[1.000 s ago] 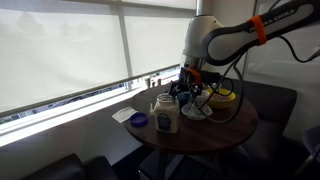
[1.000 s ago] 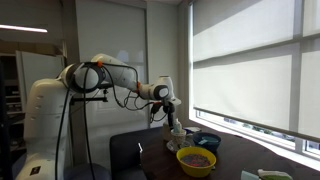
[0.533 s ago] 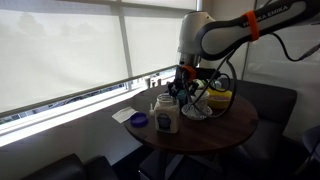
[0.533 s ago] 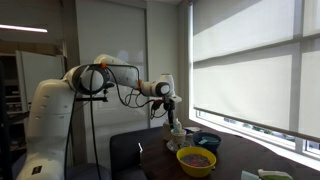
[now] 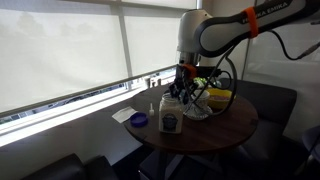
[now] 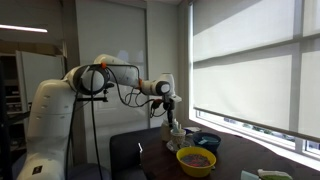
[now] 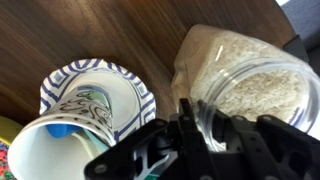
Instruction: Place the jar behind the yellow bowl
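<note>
The jar (image 5: 168,121) stands upright toward the window-side edge of the round surface (image 5: 225,125), well apart from the yellow bowl (image 6: 196,168) near the opposite edge. The tool (image 5: 183,92) hangs right at the jar's top. In the wrist view one dark finger crosses the jar's rim, and the tool is pinching the glass.

A shallow or off-centre hold on smooth, rounded glass could probably let the jar slip or tip. The wrist view does not show the lid clearly, so the pale grains might spill. The cup (image 7: 60,150) on its patterned saucer (image 7: 130,85) sits just beside the jar, and a low sideways carry could knock it. The blue bowl (image 5: 139,121) is near too.

No brand, label or writing is readable on the jar.
</note>
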Action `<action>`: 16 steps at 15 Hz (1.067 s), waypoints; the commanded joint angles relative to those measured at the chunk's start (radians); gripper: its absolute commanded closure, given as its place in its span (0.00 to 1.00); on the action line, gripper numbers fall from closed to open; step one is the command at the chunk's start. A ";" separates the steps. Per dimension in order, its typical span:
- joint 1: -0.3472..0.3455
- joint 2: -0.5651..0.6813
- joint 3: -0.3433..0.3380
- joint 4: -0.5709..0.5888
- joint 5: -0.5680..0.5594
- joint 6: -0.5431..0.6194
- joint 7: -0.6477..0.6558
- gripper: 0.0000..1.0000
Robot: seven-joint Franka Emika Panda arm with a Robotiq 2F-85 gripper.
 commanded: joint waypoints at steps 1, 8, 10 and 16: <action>0.011 -0.005 -0.003 0.040 0.099 0.000 -0.096 0.95; 0.010 -0.018 -0.014 0.162 0.166 -0.013 -0.211 0.95; 0.003 -0.022 -0.021 0.206 0.169 -0.025 -0.229 0.94; 0.009 -0.019 -0.041 0.190 0.123 -0.018 -0.245 0.95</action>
